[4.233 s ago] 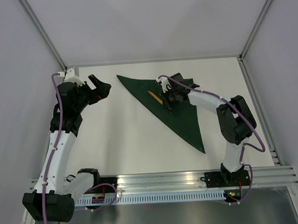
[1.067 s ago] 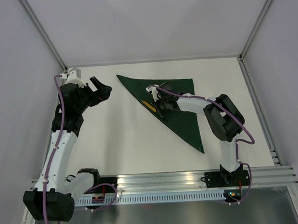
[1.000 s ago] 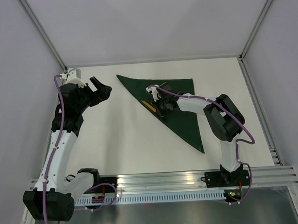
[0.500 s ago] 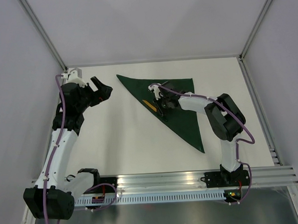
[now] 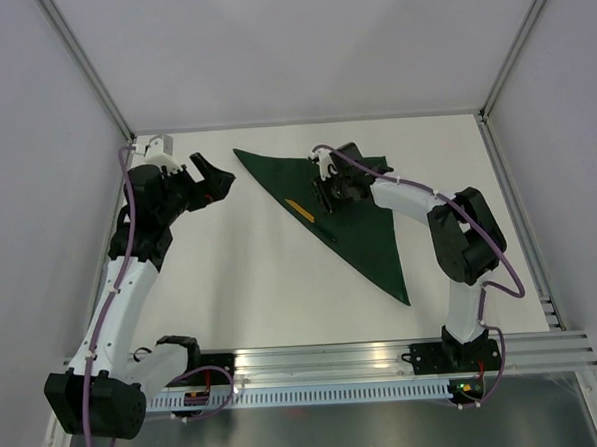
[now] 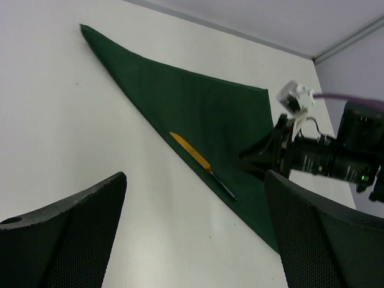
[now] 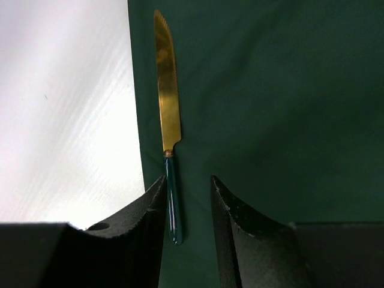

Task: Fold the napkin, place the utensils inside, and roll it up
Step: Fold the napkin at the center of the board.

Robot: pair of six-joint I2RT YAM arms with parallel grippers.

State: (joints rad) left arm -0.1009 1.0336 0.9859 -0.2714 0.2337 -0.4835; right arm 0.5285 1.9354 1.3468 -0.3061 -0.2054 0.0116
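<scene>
From the top, the dark green napkin lies flat on the white table. It is folded into a big triangle with one long slanted side facing left. The knife lies on the napkin, right along that slanted side. The right gripper is over the napkin, just beside the knife's dark end. The left gripper is over bare table, near the napkin's far left corner but not touching it. In the left wrist view, its two black fingers stand wide apart with nothing between them. Past them you can see the napkin and the knife, with its yellow blade pointing to the far corner. The right gripper hangs over the cloth, a little to the right of the knife. In the right wrist view, the gold blade points away and the dark green handle points toward the camera. The knife sits just inside the napkin's left edge. The right gripper's fingers are a little apart. The handle lies in the gap, close to the left finger, and is not squeezed.
</scene>
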